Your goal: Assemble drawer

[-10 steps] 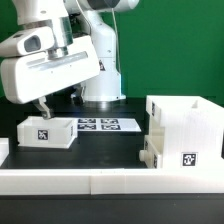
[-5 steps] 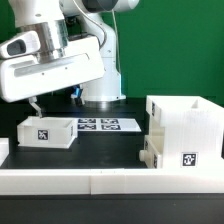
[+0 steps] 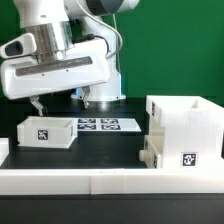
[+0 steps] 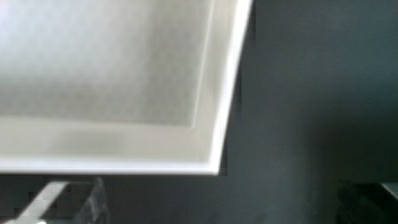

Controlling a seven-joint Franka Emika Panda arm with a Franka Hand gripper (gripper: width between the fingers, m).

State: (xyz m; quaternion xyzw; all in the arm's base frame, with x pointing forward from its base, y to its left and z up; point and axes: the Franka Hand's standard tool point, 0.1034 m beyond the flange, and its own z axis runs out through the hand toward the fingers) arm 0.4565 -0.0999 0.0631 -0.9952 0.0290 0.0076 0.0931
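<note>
At the exterior view's left: a small white plastic open-top tray [image 3: 45,132], flat on the black table [image 3: 110,142], with a black-and-white square tag on the wall facing the camera. Just above its rear edge: the two-finger gripper [image 3: 38,104] of the white robot arm [image 3: 55,65], pointing down, tips close over the rim, contact not clear. Gap between the fingers: wide.

In the wrist view: the same tray [image 4: 125,80], its inner floor and one rim corner filling most of the picture, dark table beside it, two blurred fingers [image 4: 57,200] at the picture's edge.

Further right, behind the tray and near the arm's base: the marker board [image 3: 98,125], lying flat.

At the exterior view's right: a tall white plastic box shell [image 3: 190,125], open side up, a tag low on its near face. Against its lower left side: a low white piece [image 3: 150,152], too hidden to identify.

Across the whole front: a long low white border wall [image 3: 90,180].
</note>
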